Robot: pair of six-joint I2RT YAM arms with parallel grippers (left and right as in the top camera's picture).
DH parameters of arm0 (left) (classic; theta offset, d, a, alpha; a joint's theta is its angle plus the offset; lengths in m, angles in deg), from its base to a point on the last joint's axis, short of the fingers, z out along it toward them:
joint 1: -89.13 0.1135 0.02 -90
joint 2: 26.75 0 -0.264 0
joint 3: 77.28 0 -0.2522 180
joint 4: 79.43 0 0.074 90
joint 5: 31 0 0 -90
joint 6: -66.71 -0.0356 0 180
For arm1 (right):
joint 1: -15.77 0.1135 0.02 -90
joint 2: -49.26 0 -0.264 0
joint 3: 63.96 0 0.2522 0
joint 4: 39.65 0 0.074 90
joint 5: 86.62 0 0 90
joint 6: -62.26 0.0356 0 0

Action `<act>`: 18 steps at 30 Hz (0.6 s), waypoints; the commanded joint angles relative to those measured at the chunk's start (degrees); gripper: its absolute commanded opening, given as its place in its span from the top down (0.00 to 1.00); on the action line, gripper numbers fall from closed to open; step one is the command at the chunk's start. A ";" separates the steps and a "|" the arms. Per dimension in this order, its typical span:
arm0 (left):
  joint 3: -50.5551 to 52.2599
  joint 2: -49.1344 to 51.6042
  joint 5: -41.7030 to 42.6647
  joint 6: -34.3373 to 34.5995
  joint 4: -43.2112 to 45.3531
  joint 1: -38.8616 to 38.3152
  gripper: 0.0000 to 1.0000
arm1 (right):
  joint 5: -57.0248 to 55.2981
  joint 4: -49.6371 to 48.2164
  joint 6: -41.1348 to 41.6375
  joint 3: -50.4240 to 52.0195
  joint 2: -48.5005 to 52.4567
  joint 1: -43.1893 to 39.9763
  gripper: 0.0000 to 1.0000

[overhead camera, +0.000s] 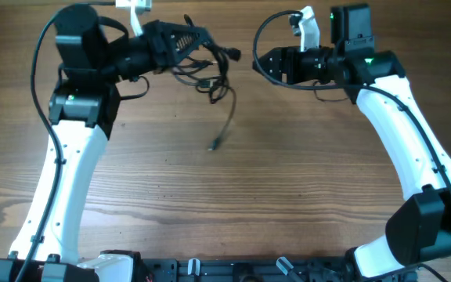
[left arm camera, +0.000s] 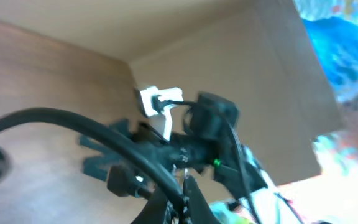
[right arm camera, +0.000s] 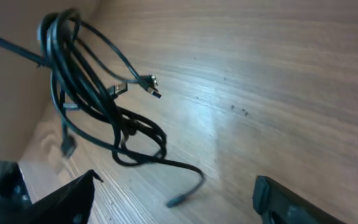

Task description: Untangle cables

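Note:
The cables (overhead camera: 210,74) are thin black cords tangled in one bundle at the back of the table. My left gripper (overhead camera: 203,37) is shut on the top of the bundle and holds it up. One cord end (overhead camera: 216,143) trails down to the wood. In the left wrist view a cord (left arm camera: 135,158) runs between the closed fingers (left arm camera: 182,196). My right gripper (overhead camera: 258,61) is open and empty, just right of the bundle. The right wrist view shows the hanging loops (right arm camera: 98,106) and a plug end (right arm camera: 178,201) between its spread fingers (right arm camera: 173,202).
The wooden table (overhead camera: 288,180) spreads in front of both arms. Thicker black robot wires loop over each arm. A dark rail (overhead camera: 233,270) runs along the front edge.

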State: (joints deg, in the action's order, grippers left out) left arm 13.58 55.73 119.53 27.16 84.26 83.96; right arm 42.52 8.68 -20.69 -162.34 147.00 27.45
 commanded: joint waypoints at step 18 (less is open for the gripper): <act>-1.16 -1.49 5.81 32.81 23.17 1.22 0.96 | 2.16 -15.39 10.23 -0.37 7.19 9.53 0.27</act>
State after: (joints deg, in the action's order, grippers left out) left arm 13.56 55.73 125.94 56.41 106.62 84.81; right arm 47.74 -5.51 -17.46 -162.34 153.34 36.65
